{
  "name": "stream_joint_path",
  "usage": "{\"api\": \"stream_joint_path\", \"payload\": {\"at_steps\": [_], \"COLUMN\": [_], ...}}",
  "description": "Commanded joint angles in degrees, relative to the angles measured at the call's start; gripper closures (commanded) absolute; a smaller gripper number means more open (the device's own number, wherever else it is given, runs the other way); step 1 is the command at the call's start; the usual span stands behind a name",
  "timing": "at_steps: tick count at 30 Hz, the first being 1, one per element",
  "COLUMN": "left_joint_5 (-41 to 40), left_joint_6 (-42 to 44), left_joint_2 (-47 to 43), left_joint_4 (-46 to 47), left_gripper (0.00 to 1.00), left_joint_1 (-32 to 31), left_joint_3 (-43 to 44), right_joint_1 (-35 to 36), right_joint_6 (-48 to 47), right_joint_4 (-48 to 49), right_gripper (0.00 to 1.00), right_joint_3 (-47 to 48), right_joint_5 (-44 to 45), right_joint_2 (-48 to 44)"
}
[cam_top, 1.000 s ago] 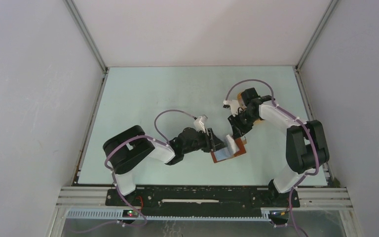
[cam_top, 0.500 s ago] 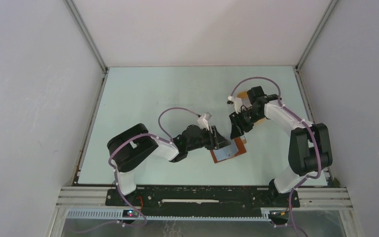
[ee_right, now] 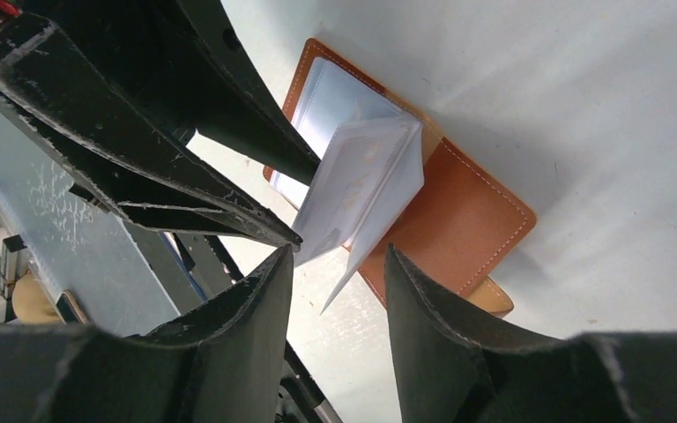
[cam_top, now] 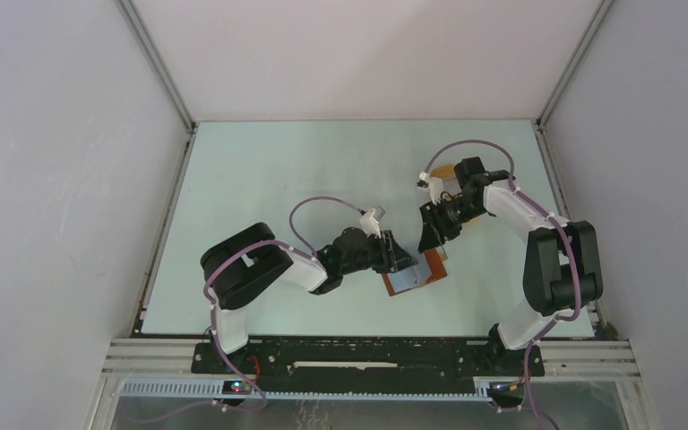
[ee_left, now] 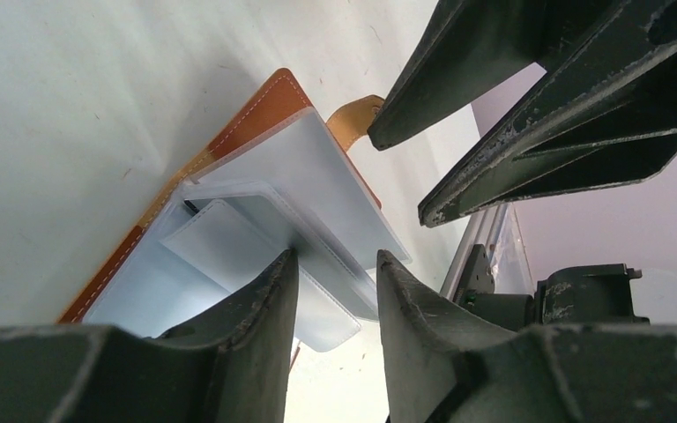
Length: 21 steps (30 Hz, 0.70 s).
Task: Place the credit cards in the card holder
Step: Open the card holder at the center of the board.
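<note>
Robot arms: two, a left arm (cam_top: 260, 269) and a right arm (cam_top: 546, 260).
Fingers (ee_left: 247, 352): two per arm, four in all.
Purple cables (cam_top: 461, 143): two, one per arm.
Brown leather wallet (ee_right: 458, 220): one, on the desk (cam_top: 260, 179).
Clear plastic leaves (ee_left: 317, 176) inside the wallet: several, exact number unclear.
Closing strap (ee_left: 357, 110): one.
Cards: cannot be counted apart from the leaves.
Orange tray (cam_top: 443, 170): one, mostly hidden.
</note>
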Motion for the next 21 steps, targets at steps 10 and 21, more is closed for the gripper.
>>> {"api": "stream_joint_path", "payload": {"at_steps": [10,21], "left_joint_5": [2.2,6.9], "left_joint_6": [1.0,0.6], "left_joint_2": [3.0,5.8], "left_joint_4": [3.0,4.1], "left_gripper": [0.66,0.59], "left_joint_1": [0.4,0.4], "left_joint_3": [4.7,7.3], "right_joint_1": [-0.1,-1.7], "right_joint_6": [1.3,2.6], "right_joint_4": [0.7,2.3], "right_gripper": [0.5,0.51], "right_joint_3": [1.7,1.2], "right_joint_5": [-1.9,-0.4], "right_joint_2": [1.2,-0.1]}}
